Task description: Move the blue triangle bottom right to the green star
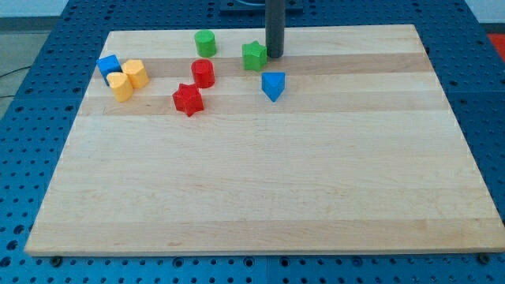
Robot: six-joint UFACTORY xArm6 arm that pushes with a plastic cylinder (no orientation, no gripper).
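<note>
The blue triangle lies on the wooden board near the view's top, right of centre. The green star sits just above it and slightly to the left. My tip stands at the green star's right side, close to it or touching it, and above the blue triangle with a gap between them.
A green cylinder is at the top. A red cylinder and a red star lie left of the triangle. A blue cube and two yellow blocks cluster at the left. The board's top edge is close.
</note>
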